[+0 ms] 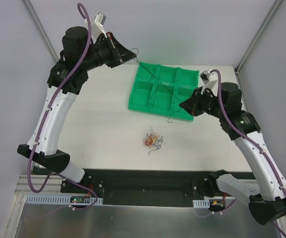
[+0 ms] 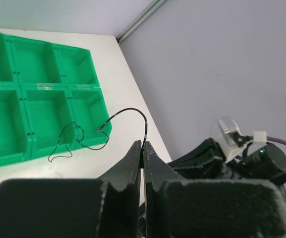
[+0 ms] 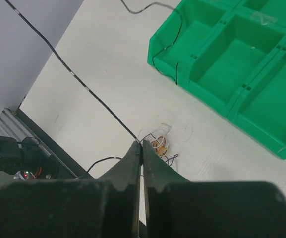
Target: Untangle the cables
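- Left arm is stretched high and far toward the back of the desk (image 1: 103,119). The left end effector (image 1: 131,55) is raised off the surface beside the far-left corner of the green tray (image 1: 142,105).
- Its fingers are pressed together in my left wrist view, pinching a black cable (image 1: 157,82). A short length arcs up from the tips and curls over toward the tray's edge.
- Right arm is bent at the elbow and angled inward. The right end effector (image 1: 184,105) hangs at the tray's near-right corner.
- Those fingers are closed tight too, nipping the same black cable, which leaves the tips as a straight line.
- From overhead, the cable runs diagonally above the tray between the two end effectors.
- The tray has six compartments, two rows of three. A loose black end of the held cable hangs in the air above one corner wall and the desk.
- The clump of cables (image 1: 151,140), red, orange, white and dark, sits on the desk in front of the tray, apart from it and between the arms.
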Robot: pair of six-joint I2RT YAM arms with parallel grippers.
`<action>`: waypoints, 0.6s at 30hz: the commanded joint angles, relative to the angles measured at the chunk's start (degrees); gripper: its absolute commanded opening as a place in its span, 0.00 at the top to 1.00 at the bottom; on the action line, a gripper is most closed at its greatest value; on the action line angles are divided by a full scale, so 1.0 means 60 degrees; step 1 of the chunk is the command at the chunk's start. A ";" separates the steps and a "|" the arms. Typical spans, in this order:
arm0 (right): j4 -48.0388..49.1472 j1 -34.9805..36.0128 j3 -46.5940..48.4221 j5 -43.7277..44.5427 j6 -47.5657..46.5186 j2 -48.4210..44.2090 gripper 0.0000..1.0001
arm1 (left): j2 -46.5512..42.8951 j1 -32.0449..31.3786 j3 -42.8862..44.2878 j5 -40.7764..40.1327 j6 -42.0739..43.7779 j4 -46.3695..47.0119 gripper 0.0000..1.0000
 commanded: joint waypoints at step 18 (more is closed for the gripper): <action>0.2383 0.0010 0.5011 -0.3092 0.2694 0.3537 0.02 | 0.1243 0.0109 0.1336 0.4023 -0.0382 0.1318 1.00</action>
